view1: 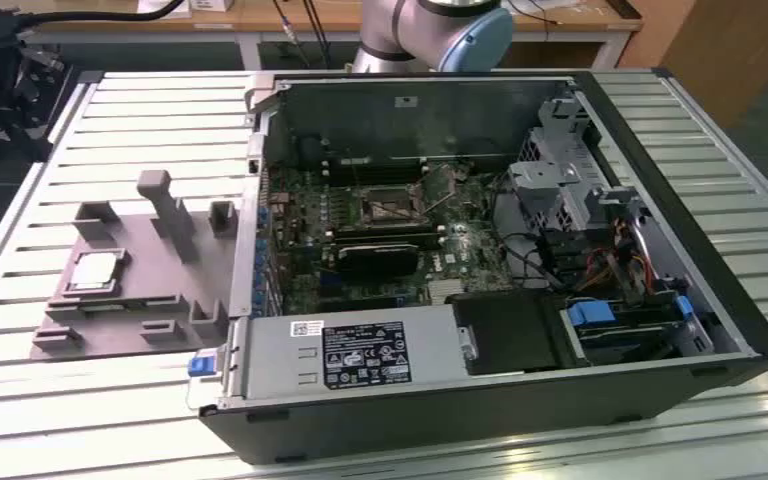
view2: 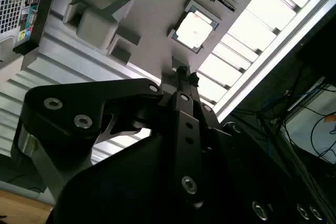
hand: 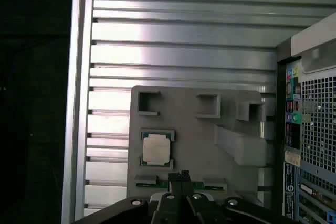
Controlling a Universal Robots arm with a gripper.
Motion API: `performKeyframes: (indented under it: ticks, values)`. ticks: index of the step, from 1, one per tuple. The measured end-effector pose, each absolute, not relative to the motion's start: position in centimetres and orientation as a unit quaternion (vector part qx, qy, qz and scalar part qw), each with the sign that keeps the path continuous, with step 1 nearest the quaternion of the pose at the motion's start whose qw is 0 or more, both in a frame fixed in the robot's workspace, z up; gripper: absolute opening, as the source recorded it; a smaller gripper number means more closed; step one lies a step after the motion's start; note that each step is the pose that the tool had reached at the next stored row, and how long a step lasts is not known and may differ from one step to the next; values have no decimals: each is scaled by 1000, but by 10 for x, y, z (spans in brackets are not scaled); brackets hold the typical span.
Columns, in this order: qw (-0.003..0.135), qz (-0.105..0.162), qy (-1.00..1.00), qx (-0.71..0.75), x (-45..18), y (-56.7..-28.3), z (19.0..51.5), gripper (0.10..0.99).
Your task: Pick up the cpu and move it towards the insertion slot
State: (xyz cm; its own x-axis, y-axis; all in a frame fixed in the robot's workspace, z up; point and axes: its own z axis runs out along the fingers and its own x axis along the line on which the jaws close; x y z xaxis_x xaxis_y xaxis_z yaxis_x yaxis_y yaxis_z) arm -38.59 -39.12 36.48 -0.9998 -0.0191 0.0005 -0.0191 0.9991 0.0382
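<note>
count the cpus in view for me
1. The cpu lies on the grey tray, at the exterior view's left of the open case; others may be hidden inside the case.

Legible print: none. Labels noted, wording too small to make out:
- Black label (view1: pixel 364 354) with white print, on the silver power supply box (view1: pixel 264 362) of the open computer case (view1: pixel 491 425).
- Small white sticker (view1: pixel 307 327), touching that label's corner, same box.
- White sticker (view1: pixel 406 100), case inner wall.
- White label strip (hand: pixel 290 182) and coloured port marks (hand: pixel 291 95), case rear panel, well off to one side of the gripper (hand: pixel 184 173).
- cpu (hand: pixel 156 148) lid, just ahead of the gripper: no marking readable.
</note>
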Motion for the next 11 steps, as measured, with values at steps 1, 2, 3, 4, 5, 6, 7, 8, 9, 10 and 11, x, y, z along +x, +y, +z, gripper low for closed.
performKeyframes:
  ticks: [1, 2, 3, 4, 5, 6, 7, 8, 9, 10, 11]
  values:
    - [0, -19, -1000, 10, -386, -391, 365, 102]
    - [0, -19, -1000, 10, -386, -391, 365, 102]
    - [0, -19, -1000, 10, -386, -391, 365, 102]
    - [0, -19, -1000, 10, -386, -391, 365, 102]
    - [0, -19, -1000, 10, -386, -391, 365, 102]
    - [0, -19, -1000, 10, -386, -391, 365, 102]
    - [0, -19, -1000, 10, -386, -391, 365, 102]
    - [0, -19, -1000, 10, -386, -391, 365, 102]
    - [0, -19, -1000, 10, -386, -391, 365, 102]
    - [0, -19, -1000, 10, -386, -391, 365, 102]
    - [0, -19, -1000, 10, -386, -391, 365, 102]
